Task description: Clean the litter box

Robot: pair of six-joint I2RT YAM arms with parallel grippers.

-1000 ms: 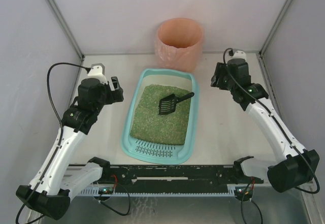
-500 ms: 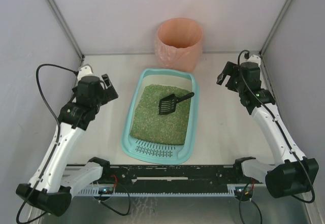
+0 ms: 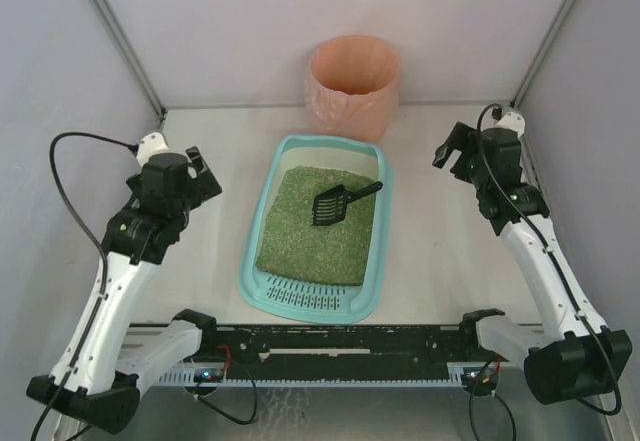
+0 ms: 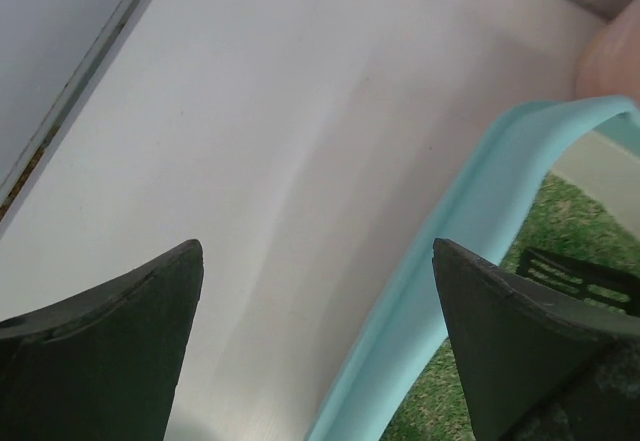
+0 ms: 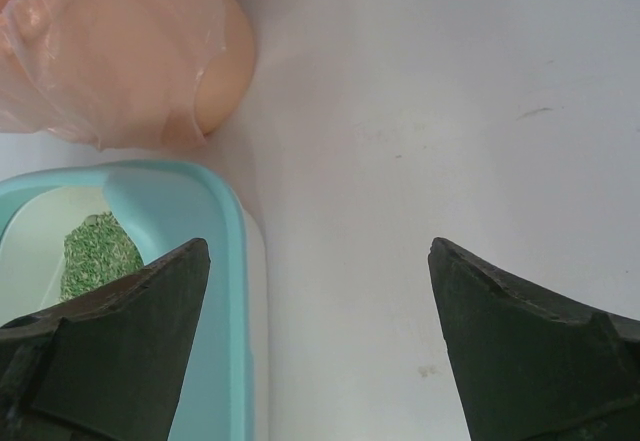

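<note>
The teal litter box [image 3: 257, 231] lies in the middle of the table, filled with green-brown granules [image 3: 310, 236], its slotted grate [image 3: 310, 297] at the near end. A black scoop [image 3: 340, 201] rests on the granules toward the far right. My left gripper [image 3: 207, 174] hovers open left of the box, holding nothing; its wrist view shows the box's rim [image 4: 470, 221] and the scoop [image 4: 580, 276] past my left gripper [image 4: 317, 251]. My right gripper [image 3: 448, 151] stands open and empty right of the box. In its wrist view my right gripper [image 5: 318, 246] sits over bare table beside the rim [image 5: 225, 231].
A round pink-orange bin [image 3: 353, 86] lined with a plastic bag stands behind the box against the back wall, also seen as the bin [image 5: 120, 51] from the right wrist. Grey walls close in the left, right and back sides.
Both arms have drawn outward from the litter box, the left one leftward and the right one rightward, and both grippers have opened wider. The scoop and box have not moved.
</note>
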